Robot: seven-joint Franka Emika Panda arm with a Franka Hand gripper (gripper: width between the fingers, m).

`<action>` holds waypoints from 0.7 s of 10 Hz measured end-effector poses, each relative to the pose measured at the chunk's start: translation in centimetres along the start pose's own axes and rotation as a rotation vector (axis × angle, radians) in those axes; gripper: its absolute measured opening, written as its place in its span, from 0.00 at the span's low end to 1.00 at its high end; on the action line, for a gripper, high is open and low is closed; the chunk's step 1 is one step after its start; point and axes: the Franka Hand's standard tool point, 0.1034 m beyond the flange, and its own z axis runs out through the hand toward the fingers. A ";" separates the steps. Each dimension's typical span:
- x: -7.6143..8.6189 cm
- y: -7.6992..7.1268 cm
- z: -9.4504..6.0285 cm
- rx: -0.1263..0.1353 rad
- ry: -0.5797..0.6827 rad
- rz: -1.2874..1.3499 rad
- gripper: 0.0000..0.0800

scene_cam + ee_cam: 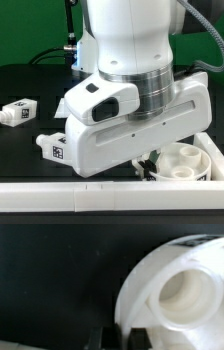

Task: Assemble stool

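The stool's round white seat lies at the exterior view's lower right with its sockets facing up, tucked into the corner of the white L-shaped rail. My gripper reaches down just to the seat's left, its tips showing under the hand. In the wrist view the seat fills one side, one round socket showing. The gripper is shut, its dark fingers right at the seat's rim. Two stubby tagged legs lie on the black table at the exterior view's left.
The rail runs along the table's front edge and turns up the exterior view's right side, boxing the seat in. The arm's big white body hides the middle of the table. Cables hang at the back.
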 end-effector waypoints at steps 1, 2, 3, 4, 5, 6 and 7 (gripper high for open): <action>0.0 -0.1 0.0 -0.005 -0.008 0.006 0.03; 0.0 -0.1 0.0 -0.007 -0.019 0.022 0.03; -0.1 -0.1 -0.1 -0.009 -0.026 0.036 0.03; -0.1 -0.1 0.0 -0.009 -0.026 0.033 0.03; -0.1 -0.1 0.0 -0.008 -0.026 0.033 0.12; -0.1 -0.1 -0.1 -0.009 -0.025 0.033 0.34; -0.3 -0.1 -1.2 -0.002 -0.038 0.042 0.34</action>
